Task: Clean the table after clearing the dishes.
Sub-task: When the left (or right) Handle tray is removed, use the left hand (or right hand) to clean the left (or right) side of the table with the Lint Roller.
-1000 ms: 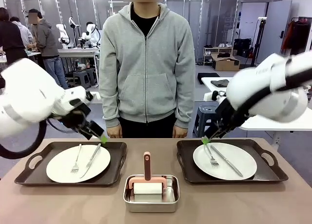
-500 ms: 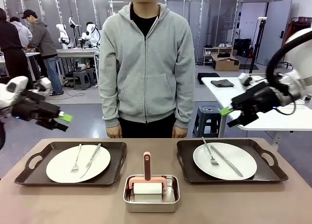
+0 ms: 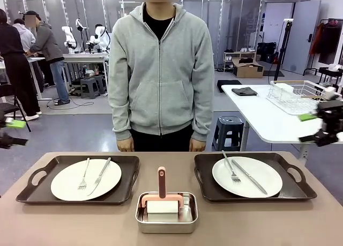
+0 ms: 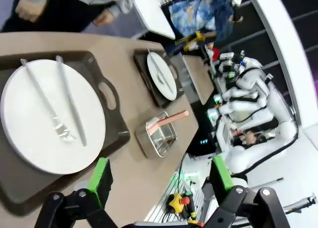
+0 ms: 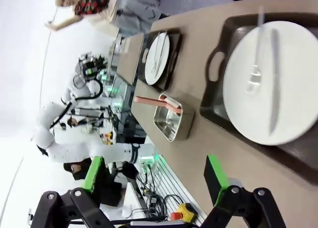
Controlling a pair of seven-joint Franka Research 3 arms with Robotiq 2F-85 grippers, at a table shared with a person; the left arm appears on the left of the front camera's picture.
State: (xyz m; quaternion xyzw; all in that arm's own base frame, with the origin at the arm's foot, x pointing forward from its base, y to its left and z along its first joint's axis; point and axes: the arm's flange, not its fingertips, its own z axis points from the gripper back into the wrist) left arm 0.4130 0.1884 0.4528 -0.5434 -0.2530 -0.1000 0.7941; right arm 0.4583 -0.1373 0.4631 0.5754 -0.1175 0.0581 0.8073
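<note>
Two white plates, the left one (image 3: 69,181) and the right one (image 3: 254,180), each carry a fork and a knife. They rest on dark handled trays (image 3: 32,195) (image 3: 300,191) on the brown table (image 3: 80,224). My left gripper (image 3: 13,132) hangs open at the picture's left edge, above and outside the left tray. Off to the right, my right gripper (image 3: 310,128) is open too, beyond the right tray. In the left wrist view my left gripper (image 4: 160,173) is empty beside the near plate (image 4: 49,118). In the right wrist view my right gripper (image 5: 154,173) is empty beside its plate (image 5: 273,84).
A square steel pan (image 3: 166,216) sits at the table's front middle, holding a peach-handled tool with a white pad. A person in a grey hoodie (image 3: 161,80) stands at the far edge, hands down. A white side table (image 3: 268,120) with a wire rack (image 3: 300,96) is at the right.
Both arms have swung away from the trays, up and outward to the picture's sides. The plates, cutlery and pan have not moved.
</note>
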